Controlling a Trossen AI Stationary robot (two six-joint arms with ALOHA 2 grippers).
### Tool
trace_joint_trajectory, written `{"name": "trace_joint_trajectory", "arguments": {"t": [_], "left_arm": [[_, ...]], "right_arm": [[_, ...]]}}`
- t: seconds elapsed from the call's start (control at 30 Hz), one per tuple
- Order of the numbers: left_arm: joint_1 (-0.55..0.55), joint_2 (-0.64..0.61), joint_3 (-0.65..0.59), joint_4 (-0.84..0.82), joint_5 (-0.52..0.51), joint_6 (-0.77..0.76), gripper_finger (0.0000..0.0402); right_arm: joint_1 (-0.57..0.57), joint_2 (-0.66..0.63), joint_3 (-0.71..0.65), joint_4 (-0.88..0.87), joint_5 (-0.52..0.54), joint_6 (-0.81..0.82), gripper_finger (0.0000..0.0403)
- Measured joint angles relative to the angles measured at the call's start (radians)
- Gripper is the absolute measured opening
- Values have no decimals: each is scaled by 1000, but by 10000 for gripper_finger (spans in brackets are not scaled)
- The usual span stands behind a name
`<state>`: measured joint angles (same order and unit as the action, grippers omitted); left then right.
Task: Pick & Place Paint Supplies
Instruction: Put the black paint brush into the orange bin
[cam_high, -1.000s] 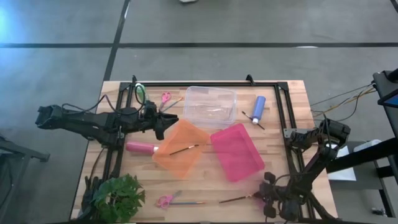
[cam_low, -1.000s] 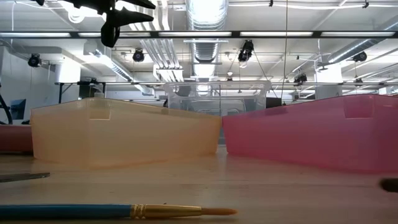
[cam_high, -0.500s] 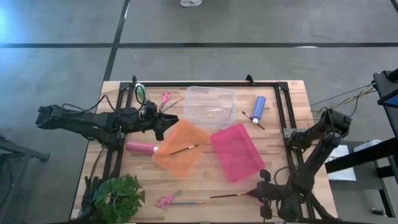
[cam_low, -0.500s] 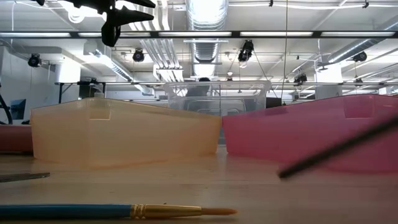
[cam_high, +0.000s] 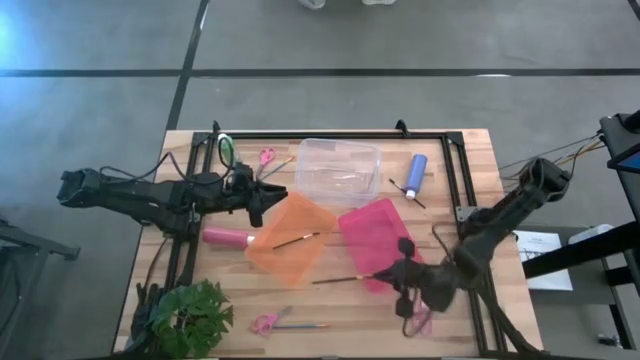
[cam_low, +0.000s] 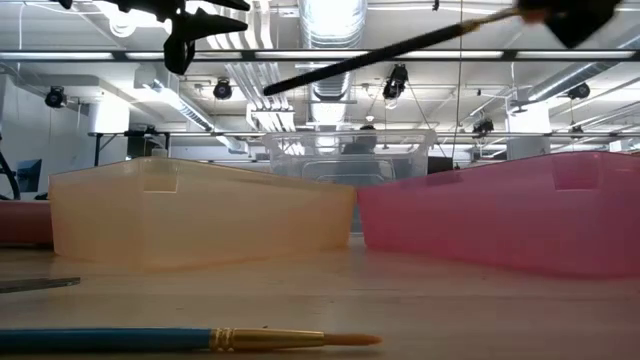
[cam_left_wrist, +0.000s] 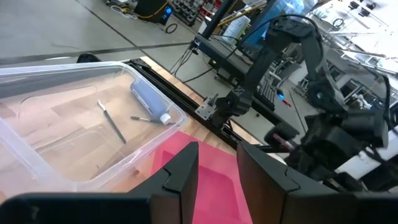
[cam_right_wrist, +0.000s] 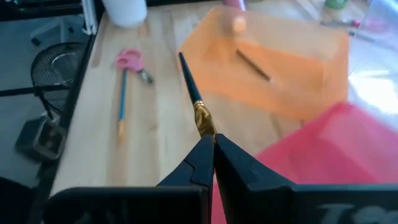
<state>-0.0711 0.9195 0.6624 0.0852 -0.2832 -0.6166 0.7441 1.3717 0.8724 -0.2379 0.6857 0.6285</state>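
My right gripper (cam_high: 398, 272) pinches a dark brush (cam_high: 345, 279) by its bristle end, fingers pressed together on it, and holds it in the air over the near edge of the pink tray (cam_high: 380, 243), its handle pointing toward the orange tray (cam_high: 291, 238). From table height the brush (cam_low: 380, 50) slants high above both trays. In my right wrist view the gold ferrule sits just ahead of my fingertips (cam_right_wrist: 208, 162).

My left gripper (cam_high: 262, 197) hangs beside the orange tray's far corner, its fingers slightly apart and holding nothing.

One brush (cam_high: 297, 240) lies inside the orange tray. A blue-handled brush (cam_high: 303, 325) lies on the table's near edge beside small pink scissors (cam_high: 266, 322). The pink-red bottle (cam_high: 228, 237) lies on its side left of the orange tray. The blue bottle (cam_high: 416, 173) lies right of the clear bin (cam_high: 338, 171), a thin brush (cam_high: 407, 190) just beside it. The green bottle (cam_high: 226, 150) sits at the far left corner.
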Motion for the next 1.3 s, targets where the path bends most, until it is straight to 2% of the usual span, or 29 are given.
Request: {"name": "trace_joint_trajectory", "arguments": {"t": [0.27, 0.67, 0.9, 1.1, 1.3], "left_arm": [[0, 0, 38, 43, 0, 82, 120], [1, 0, 72, 49, -1, 165, 121], [1, 0, 72, 47, -4, 172, 121], [1, 0, 72, 46, -4, 172, 121], [1, -3, 72, 42, -4, 175, 121]], "right_arm": [[-260, 12, -5, 169, -221, -289, 8], [-554, 139, 19, 328, -521, -494, 8], [-634, 302, 156, 349, -639, -561, 8], [-648, 420, 275, 337, -643, -553, 8], [-646, 446, 342, 224, -646, -554, 8]]}}
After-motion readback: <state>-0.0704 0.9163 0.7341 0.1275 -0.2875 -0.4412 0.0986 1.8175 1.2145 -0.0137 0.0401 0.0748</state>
